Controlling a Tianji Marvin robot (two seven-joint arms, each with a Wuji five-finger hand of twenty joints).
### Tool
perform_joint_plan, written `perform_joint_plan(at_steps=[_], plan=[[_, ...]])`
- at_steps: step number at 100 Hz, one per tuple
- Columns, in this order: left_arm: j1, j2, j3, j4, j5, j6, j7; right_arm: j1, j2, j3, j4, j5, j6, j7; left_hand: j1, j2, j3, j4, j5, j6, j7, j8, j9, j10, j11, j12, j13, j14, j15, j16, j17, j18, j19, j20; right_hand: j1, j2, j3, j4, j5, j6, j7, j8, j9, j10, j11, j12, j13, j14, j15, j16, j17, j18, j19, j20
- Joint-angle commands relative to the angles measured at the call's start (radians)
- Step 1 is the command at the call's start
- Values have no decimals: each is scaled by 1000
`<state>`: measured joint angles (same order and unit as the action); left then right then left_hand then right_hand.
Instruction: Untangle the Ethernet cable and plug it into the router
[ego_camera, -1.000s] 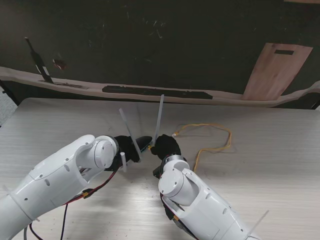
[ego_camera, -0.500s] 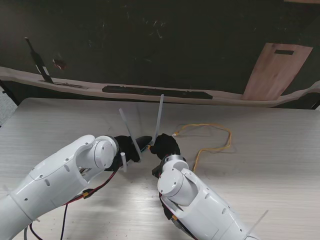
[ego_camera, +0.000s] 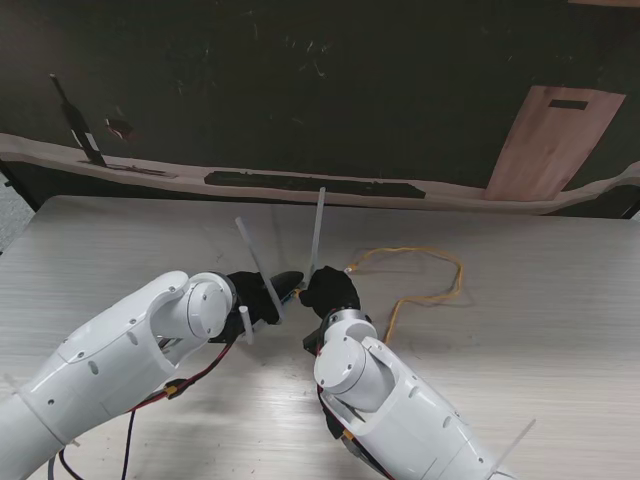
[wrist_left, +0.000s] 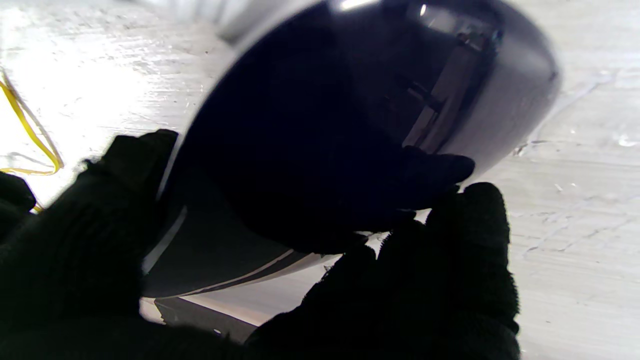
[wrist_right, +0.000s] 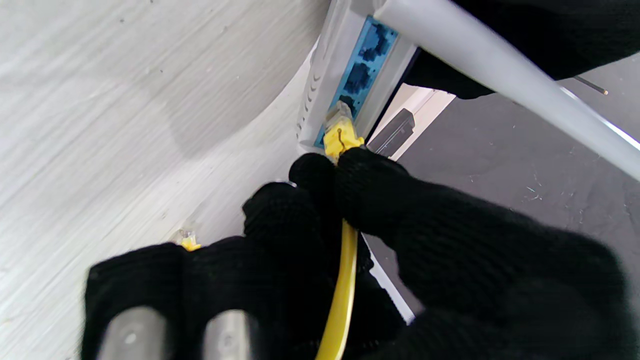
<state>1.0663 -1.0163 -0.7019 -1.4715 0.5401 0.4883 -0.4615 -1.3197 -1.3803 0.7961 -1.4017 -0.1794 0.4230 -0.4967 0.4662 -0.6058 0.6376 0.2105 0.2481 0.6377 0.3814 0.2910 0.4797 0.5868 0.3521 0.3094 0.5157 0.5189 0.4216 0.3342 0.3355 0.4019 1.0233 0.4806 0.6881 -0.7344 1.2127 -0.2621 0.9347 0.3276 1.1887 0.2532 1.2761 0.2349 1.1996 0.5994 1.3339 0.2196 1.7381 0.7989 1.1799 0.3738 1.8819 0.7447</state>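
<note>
**Right wrist view: yellow plug at the router's blue ports**

Right wrist view, close up: the right hand (wrist_right: 350, 235), in a black glove, pinches the yellow Ethernet cable (wrist_right: 342, 295) just behind its plug (wrist_right: 339, 131). The plug tip sits at the nearest of the blue ports (wrist_right: 361, 70) on the router (wrist_right: 325, 75); whether it is fully seated I cannot tell. A grey antenna (wrist_right: 500, 75) crosses just beyond the fingertips.

From the stand camera, the two hands meet at the middle of the pale wooden table (ego_camera: 560, 370). The left hand (ego_camera: 255, 295), also gloved, is closed around the dark router body (ego_camera: 285, 285), just to the left of the right hand (ego_camera: 330, 292). Two pale antennas (ego_camera: 318, 235) stick up between them. The rest of the cable (ego_camera: 430, 270) lies in a loose loop on the table to the right of the right hand.

The left wrist camera shows gloved fingers (wrist_left: 460, 250) wrapped on the router's glossy dark shell (wrist_left: 325, 130).
</note>
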Motion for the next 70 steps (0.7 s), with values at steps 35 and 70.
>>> perform_joint_plan(at_steps=[35, 70], plan=[[53, -13, 23, 44, -41, -7, -36, -14, -21, -1, -14, 66, 29, 12, 361, 155, 215, -49, 64, -309, 201, 73, 122, -320, 182, 84, 124, -192, 170, 54, 6, -144, 5, 11, 24, 23, 54, 51, 12, 150, 111, 18, 181, 118, 226, 28, -25, -169, 35, 3, 14, -109, 212, -27], [69, -19, -3, 59, -43, -42, -17, -18, -14, -7, -12, 65, 17, 31, 477, 170, 223, -94, 55, -326, 227, 86, 123, -338, 199, 92, 133, -208, 179, 57, 20, -173, 3, 6, 19, 26, 56, 51, 9, 144, 113, 19, 181, 116, 229, 27, -25, -170, 35, 3, 14, -108, 212, -27]])
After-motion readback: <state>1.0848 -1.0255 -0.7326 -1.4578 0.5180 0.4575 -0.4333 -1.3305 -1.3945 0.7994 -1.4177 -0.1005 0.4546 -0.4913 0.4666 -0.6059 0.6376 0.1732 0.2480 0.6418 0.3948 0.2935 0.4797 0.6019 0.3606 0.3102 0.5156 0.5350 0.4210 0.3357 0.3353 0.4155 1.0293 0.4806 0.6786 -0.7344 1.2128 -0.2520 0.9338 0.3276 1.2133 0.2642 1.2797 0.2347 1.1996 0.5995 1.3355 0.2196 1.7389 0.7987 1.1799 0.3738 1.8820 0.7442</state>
